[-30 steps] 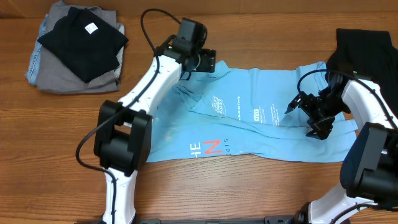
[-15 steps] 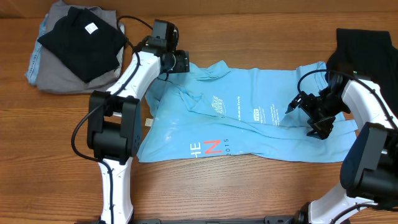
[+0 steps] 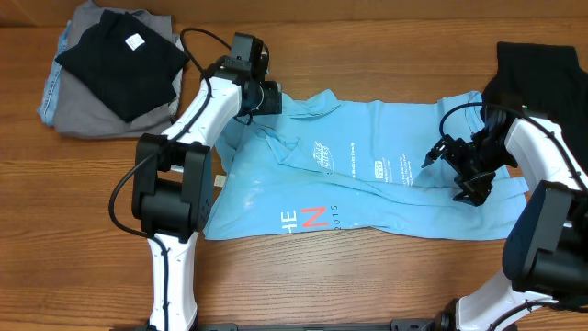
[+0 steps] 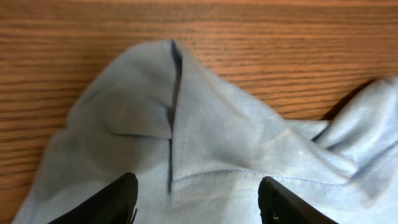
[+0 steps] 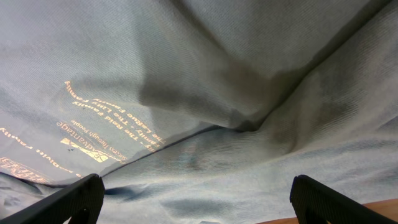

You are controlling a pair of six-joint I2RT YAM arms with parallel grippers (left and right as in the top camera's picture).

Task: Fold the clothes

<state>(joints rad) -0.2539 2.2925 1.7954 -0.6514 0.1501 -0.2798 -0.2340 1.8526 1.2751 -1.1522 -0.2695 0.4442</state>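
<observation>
Overhead, blue T-shirt (image 3: 386, 138) spread, wooden table (image 3: 83, 230)

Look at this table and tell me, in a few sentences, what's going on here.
Two robot arms are folding a light blue T-shirt, which lies spread and rumpled across the wooden table. The left gripper hovers with jaws apart over a creased corner at the shirt's far left edge. The right gripper, wide open, hangs over the shirt's right end. Neither seems to grip cloth. A stack of folded clothes sits at the far left.

Wooden table (image 3: 367, 285), horizontal grain, even light, soft shadows
</observation>
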